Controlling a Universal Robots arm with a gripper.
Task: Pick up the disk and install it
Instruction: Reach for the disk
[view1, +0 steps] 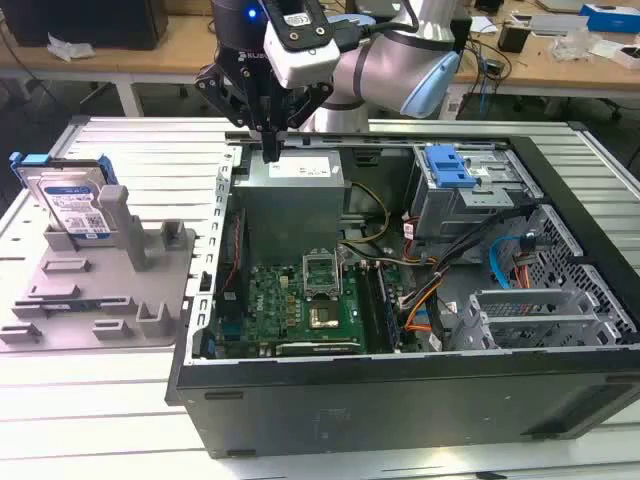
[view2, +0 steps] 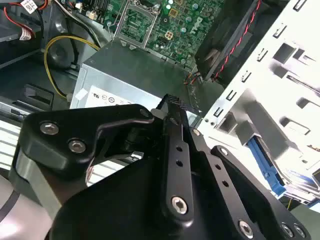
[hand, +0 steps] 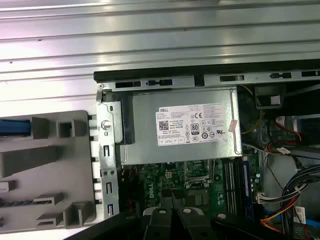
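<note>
The disk (view1: 75, 205), a silver drive with a white-and-blue label and blue side rails, stands upright in a grey holder (view1: 110, 290) at the exterior view's left. My gripper (view1: 270, 150) hangs well to the right of it, over the left rear corner of the open computer case (view1: 400, 400). It hovers just above the big grey metal box (view1: 290, 200). The fingers are shut together with nothing between them, as the second wrist view shows at the gripper (view2: 172, 104). In the first wrist view the gripper (hand: 173, 214) hides part of the green board from sight.
Inside the case lie a green motherboard (view1: 300, 300), loose cables (view1: 430, 290) and a grey drive cage with a blue latch (view1: 450, 175) at the exterior view's right rear. The ribbed white table (view1: 100, 400) surrounds the case. Desks with clutter stand behind.
</note>
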